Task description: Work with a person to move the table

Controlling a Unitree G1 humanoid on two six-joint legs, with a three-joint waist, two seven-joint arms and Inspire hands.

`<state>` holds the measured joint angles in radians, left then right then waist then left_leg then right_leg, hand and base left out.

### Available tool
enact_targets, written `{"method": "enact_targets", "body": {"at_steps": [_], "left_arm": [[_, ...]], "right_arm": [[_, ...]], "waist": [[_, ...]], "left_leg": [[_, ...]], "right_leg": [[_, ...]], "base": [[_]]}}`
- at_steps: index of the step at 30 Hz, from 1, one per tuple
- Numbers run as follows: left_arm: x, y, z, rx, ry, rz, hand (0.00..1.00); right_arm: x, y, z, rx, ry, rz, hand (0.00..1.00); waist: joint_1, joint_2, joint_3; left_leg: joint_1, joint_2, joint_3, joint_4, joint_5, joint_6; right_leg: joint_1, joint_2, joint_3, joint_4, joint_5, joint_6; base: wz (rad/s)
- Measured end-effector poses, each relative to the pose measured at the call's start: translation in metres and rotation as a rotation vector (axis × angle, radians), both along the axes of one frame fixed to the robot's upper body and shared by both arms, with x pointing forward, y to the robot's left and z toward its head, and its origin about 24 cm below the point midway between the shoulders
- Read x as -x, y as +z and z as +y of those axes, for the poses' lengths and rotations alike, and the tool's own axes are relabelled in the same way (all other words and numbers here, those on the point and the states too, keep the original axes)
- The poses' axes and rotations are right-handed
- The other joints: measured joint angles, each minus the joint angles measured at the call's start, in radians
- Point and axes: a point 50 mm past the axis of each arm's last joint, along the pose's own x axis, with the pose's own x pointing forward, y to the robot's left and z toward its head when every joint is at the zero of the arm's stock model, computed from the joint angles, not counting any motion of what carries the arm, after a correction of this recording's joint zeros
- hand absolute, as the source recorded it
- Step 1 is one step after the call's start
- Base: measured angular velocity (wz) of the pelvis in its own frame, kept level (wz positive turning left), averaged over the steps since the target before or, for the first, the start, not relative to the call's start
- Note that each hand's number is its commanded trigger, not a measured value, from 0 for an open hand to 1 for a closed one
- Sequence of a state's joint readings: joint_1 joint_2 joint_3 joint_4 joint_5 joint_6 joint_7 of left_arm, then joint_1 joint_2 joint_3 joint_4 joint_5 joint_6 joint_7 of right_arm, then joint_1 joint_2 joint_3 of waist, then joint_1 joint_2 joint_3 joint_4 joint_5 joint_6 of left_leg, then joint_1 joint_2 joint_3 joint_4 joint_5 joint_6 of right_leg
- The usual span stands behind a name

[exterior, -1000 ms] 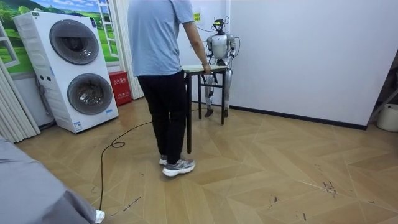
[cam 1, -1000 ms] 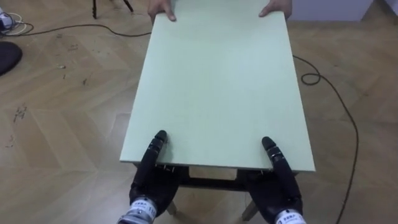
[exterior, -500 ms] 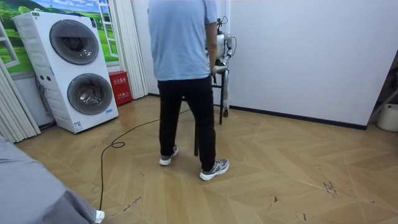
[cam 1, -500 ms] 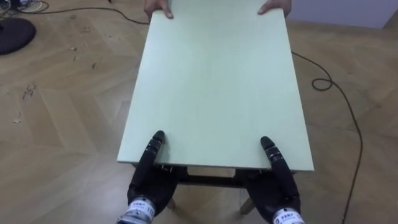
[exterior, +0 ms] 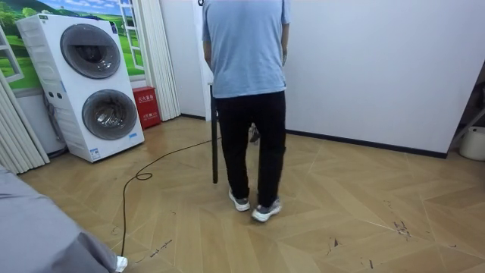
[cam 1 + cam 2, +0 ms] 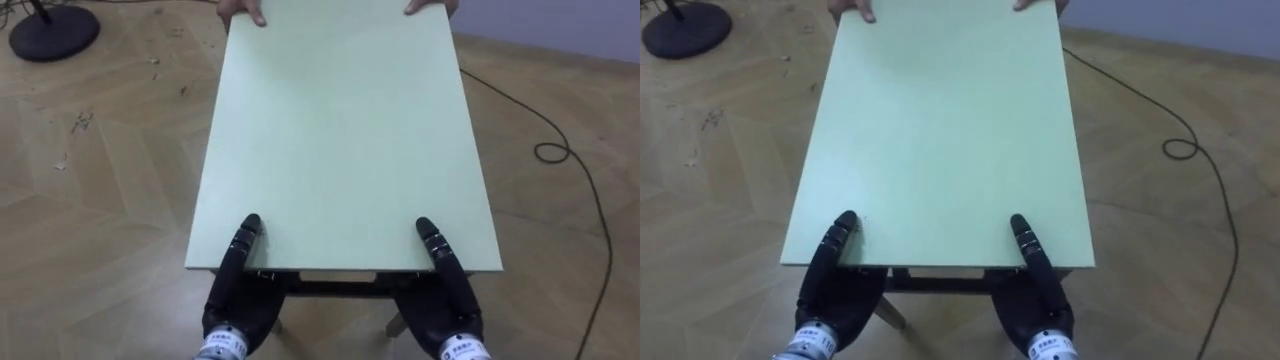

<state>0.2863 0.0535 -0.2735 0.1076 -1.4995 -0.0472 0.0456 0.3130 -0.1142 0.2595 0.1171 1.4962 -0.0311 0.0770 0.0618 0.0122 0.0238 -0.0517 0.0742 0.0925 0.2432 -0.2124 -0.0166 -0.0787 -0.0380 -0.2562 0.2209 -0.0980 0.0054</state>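
The pale green table (image 6: 340, 140) spans robot to person, whose hands (image 6: 240, 10) are cut off at its far edge. The left hand (image 6: 235, 290) and right hand (image 6: 445, 295) grip the near edge. A cable (image 6: 570, 150) loops on the floor to the right. In the room view the person (image 5: 246, 83) hides the robot; one table leg (image 5: 214, 144) shows.
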Motion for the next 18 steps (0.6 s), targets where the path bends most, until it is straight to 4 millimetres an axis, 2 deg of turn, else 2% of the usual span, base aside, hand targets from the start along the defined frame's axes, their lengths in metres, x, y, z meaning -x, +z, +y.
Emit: {"method": "enact_targets", "body": {"at_steps": [5,7,11,18], "left_arm": [[0.0004,0.0001,-0.0026,0.008,-0.002,0.001,1.00],[0.0006,-0.0001,-0.0027,0.009,-0.001,0.005,1.00],[0.0000,0.0010,-0.0025,0.009,0.005,-0.002,1.00],[0.0012,0.0007,-0.0056,0.023,0.013,0.002,1.00]], "right_arm": [[-0.0010,0.0017,-0.0025,0.011,-0.002,-0.009,1.00],[-0.0011,0.0018,-0.0022,0.010,-0.003,-0.009,1.00],[-0.0031,0.0028,-0.0007,0.005,-0.003,-0.016,1.00],[-0.0041,0.0039,0.0000,0.021,-0.005,-0.026,1.00]], "waist": [[-0.007,0.013,0.0006],[-0.003,0.020,0.0042],[0.001,0.023,0.0036],[-0.021,0.020,0.0065]], "left_leg": [[-0.013,-0.006,-0.015,0.012,0.003,0.003],[-0.013,-0.012,-0.031,0.012,0.003,0.005],[-0.017,-0.021,-0.041,0.007,0.010,0.010],[-0.038,-0.069,-0.052,0.013,0.021,0.030]], "right_leg": [[0.012,-0.013,-0.046,-0.002,-0.004,0.005],[0.025,-0.018,-0.056,-0.003,-0.009,0.013],[0.027,-0.032,-0.088,0.001,-0.014,0.022],[0.023,-0.106,-0.141,0.102,-0.075,0.056]], "base": [[0.30],[0.23],[0.23],[0.41]]}}
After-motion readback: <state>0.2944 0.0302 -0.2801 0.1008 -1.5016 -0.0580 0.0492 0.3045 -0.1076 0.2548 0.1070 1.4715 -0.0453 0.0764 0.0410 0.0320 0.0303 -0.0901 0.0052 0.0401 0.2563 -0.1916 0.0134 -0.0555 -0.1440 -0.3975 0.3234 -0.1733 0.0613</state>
